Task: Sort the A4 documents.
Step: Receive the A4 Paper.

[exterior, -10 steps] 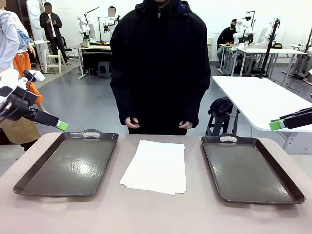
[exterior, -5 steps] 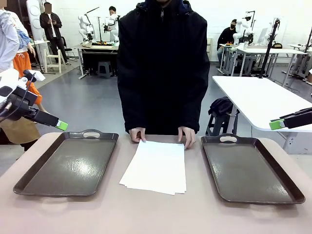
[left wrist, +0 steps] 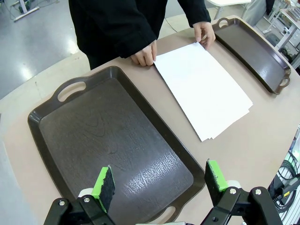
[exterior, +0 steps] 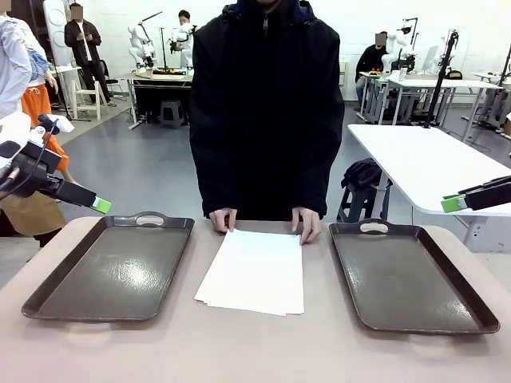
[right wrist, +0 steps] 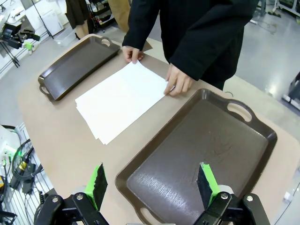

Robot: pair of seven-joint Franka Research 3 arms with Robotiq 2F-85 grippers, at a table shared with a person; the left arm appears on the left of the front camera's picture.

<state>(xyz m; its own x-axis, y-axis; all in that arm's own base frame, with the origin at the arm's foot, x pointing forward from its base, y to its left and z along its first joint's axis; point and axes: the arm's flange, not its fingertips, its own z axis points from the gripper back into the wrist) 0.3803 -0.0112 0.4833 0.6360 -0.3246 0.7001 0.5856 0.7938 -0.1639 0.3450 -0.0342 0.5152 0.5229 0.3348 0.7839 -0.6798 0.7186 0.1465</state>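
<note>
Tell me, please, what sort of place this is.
Probably a robotics lab: white workbenches on a grey floor, and the left gripper and right gripper open, facing trays beside the papers.

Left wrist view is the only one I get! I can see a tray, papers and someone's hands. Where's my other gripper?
Observer: The right gripper hangs over the right tray, jaws wide open, holding nothing.
Operator: And how does my left one look from the front?
Observer: From the front, the left gripper hangs up in the air on the side of the left tray, touching nothing and well apart from the A4 documents.
</note>
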